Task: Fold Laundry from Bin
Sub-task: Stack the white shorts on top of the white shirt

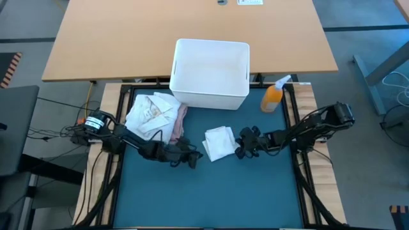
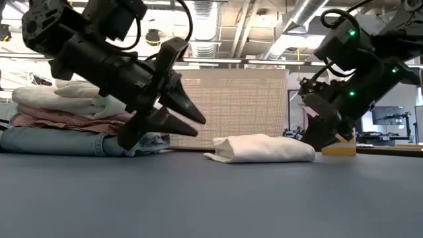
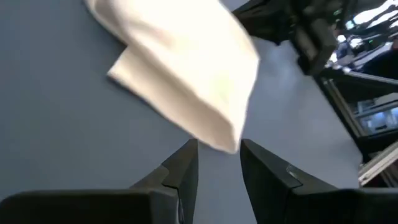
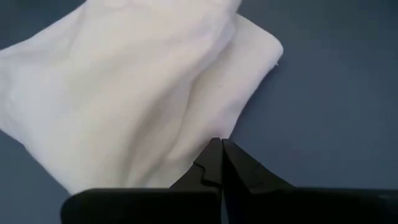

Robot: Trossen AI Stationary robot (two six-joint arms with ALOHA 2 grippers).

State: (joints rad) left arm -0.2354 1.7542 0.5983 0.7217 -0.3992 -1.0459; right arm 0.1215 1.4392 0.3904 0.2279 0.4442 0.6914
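A folded white cloth [image 1: 219, 142] lies at frame centre on the teal mat [image 1: 211, 198]. The left gripper [image 1: 193, 158] sits just left of it, fingers [image 3: 183, 171] slightly parted, holding nothing. The right gripper [image 1: 243, 145] sits just right of it, fingers [image 4: 214, 163] closed on the cloth's edge. Stacked laundry [image 1: 155, 115] lies at centre left; the white bin [image 1: 211, 75] stands at upper centre, beside an orange bottle [image 1: 273, 96].

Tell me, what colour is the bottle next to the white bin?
The bottle is orange with a white top, seen best from the high view.
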